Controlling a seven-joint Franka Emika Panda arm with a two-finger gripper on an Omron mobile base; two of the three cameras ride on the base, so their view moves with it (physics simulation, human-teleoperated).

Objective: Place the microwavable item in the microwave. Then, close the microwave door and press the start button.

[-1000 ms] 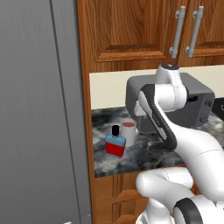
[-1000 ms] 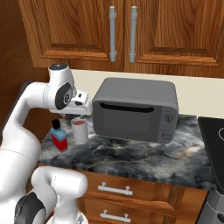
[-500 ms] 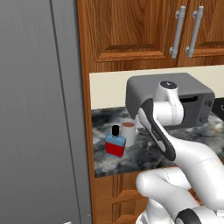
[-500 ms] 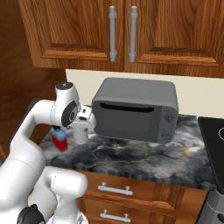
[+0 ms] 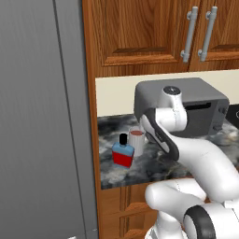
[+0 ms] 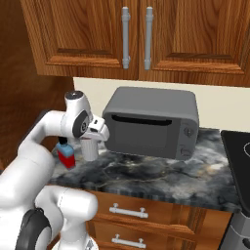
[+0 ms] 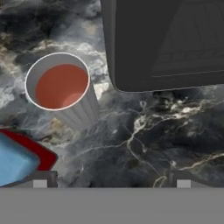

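The microwavable item, a pale grey cup (image 7: pixel 61 85) with a reddish-brown inside, stands upright on the dark marble counter (image 7: pixel 144 131). From the left base it shows as the cup (image 5: pixel 136 140), from the right base as the cup (image 6: pixel 89 148). My gripper (image 7: pixel 111 183) hovers above the counter, open and holding nothing. The cup lies up and to the left of its left fingertip (image 7: pixel 41 181). In the right base view the gripper (image 6: pixel 96 133) hangs just over the cup's rim. The microwave and its door are in view.
A blue-and-red bottle (image 5: pixel 123 151) with a black cap stands close beside the cup, also seen as the bottle (image 6: pixel 65 155). A grey microwave sits just right of the cup. Wooden cabinets (image 6: pixel 132 34) hang above, and a grey fridge side (image 5: pixel 42 116) stands at the left.
The arm has folded down and the hand has dropped towards the cup. The jaws stayed open. Cup and bottle have not moved.
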